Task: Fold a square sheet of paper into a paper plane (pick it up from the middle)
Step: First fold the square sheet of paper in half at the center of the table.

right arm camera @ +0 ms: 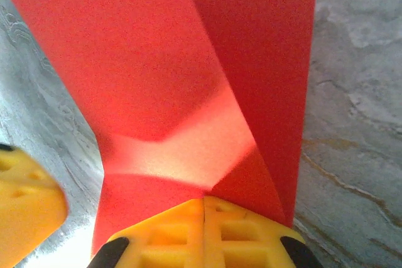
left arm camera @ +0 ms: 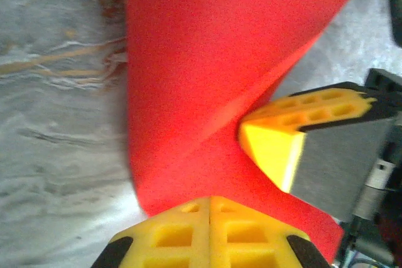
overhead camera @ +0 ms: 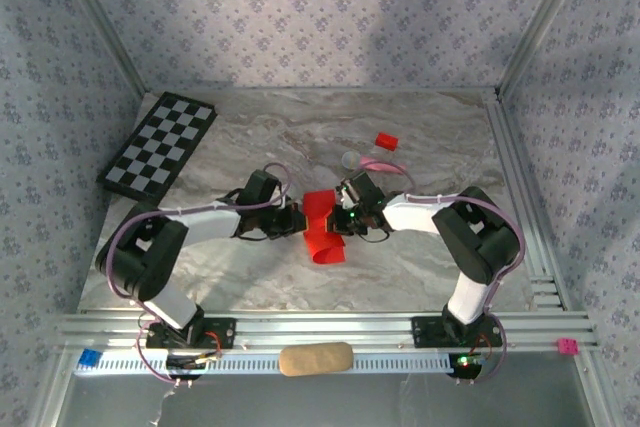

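The square sheet of paper (overhead camera: 322, 229) is bright red and lies bent and creased at the table's middle, its far part raised between the two grippers. My left gripper (overhead camera: 297, 219) comes at it from the left. In the left wrist view its yellow fingers (left arm camera: 210, 198) are pressed together on the sheet's (left arm camera: 201, 73) edge. My right gripper (overhead camera: 343, 217) meets the sheet from the right. Its fingers (right arm camera: 204, 199) are shut on the paper (right arm camera: 169, 73) where two folds converge. Each wrist view also catches the other gripper's yellow finger (left arm camera: 276, 149) (right arm camera: 25, 202) close by.
A checkerboard (overhead camera: 158, 143) lies at the back left. A small red block (overhead camera: 386, 139) and a pink stick with a grey round head (overhead camera: 372, 163) lie just behind the right gripper. A tan oval pad (overhead camera: 315, 358) rests on the front rail (overhead camera: 400, 332).
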Robot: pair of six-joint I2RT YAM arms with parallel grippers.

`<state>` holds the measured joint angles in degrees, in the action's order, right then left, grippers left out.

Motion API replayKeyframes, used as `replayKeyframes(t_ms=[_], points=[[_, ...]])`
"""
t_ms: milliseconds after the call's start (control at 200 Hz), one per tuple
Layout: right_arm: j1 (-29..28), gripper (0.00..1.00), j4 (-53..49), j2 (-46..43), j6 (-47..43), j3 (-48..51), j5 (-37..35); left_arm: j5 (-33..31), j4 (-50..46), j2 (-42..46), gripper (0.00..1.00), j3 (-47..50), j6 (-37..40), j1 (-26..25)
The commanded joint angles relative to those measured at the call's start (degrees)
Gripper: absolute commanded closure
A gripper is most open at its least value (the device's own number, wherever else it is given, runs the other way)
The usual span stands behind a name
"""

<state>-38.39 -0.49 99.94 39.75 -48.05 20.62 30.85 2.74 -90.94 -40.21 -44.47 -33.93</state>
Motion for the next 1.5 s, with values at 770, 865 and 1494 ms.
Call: replayKeyframes(t_ms=[770,865,1494], points=[[-0.3,1.00,-7.2,0.2,1.2,3.1,-5.1,-1.6,-7.0,0.1,1.00,0.1,1.7,-1.8],[-0.3,1.00,-7.2,-0.2,1.2,3.2,-5.2,-0.2,-5.4,2.7,1.00,-0.7,-0.6,-2.0],[-0.3,1.00,-6.9,-0.1,1.4,3.8,-5.5,-0.8,-1.8,-3.6,0.99,4.5,-1.1,-5.4]])
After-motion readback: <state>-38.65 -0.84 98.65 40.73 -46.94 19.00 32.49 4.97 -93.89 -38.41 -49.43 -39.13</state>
